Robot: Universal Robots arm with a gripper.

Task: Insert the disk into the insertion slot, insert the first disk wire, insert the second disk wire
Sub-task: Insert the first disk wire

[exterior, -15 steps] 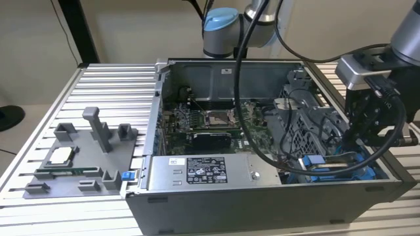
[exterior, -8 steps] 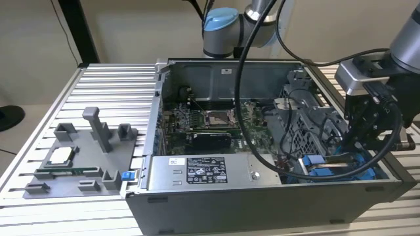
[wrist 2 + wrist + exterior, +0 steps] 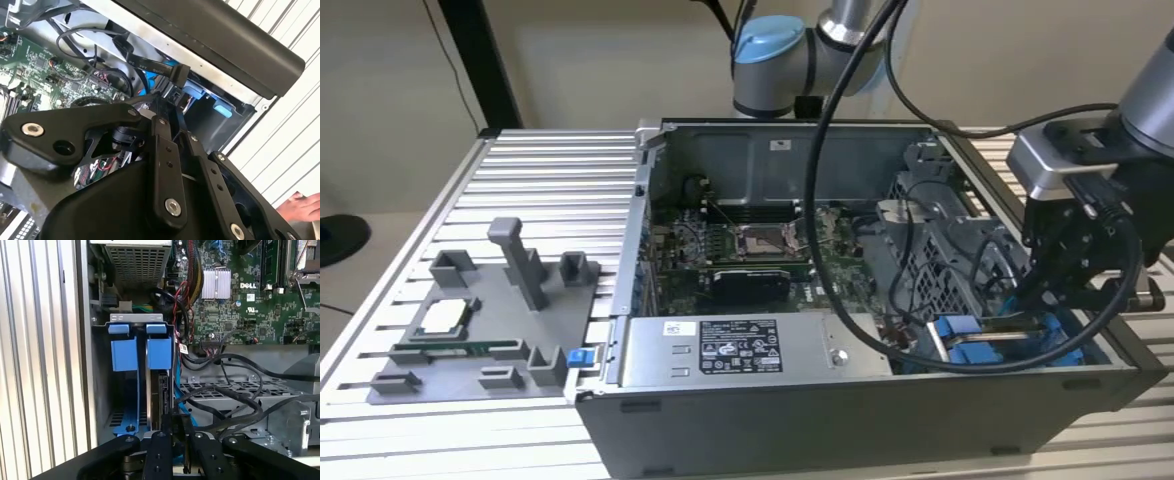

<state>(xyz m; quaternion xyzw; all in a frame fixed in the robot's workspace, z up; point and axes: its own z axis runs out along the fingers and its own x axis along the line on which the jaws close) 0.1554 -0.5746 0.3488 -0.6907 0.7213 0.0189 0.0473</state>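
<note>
1. The flat silver-grey disk in its bright blue plastic frame (image 3: 160, 392) is sitting on edge inside the insertion slot (image 3: 134, 318), a grey metal bay with blue plastic rails and tabs. In the first wrist view it is lying straight ahead of the fingertips, with its dark narrow edge facing the camera.
2. The black gripper (image 3: 173, 424) is hovering just over the disk's near end. Its fingers (image 3: 159, 452) are standing narrow, with the tips almost together. I cannot tell whether they are pinching anything.
3. In the second wrist view, a flat black wire with a black connector (image 3: 179, 74) is lying just beyond the tips of the gripper (image 3: 159, 102), beside the blue frame.
4. Loose black wires (image 3: 235, 407) are looping to one side of the fingers, over a perforated grey metal cage (image 3: 225, 390). A green motherboard (image 3: 240, 305) is lying farther ahead.
5. In the exterior view the gripper (image 3: 1051, 300) is reaching down into a corner of the open grey computer case (image 3: 854, 420). A grey labelled power-supply box (image 3: 720, 350) is lying well apart from the fingers.
6. A person's hand (image 3: 302, 205) is resting outside the case, behind the fingers, on the ribbed aluminium table (image 3: 400, 200).
</note>
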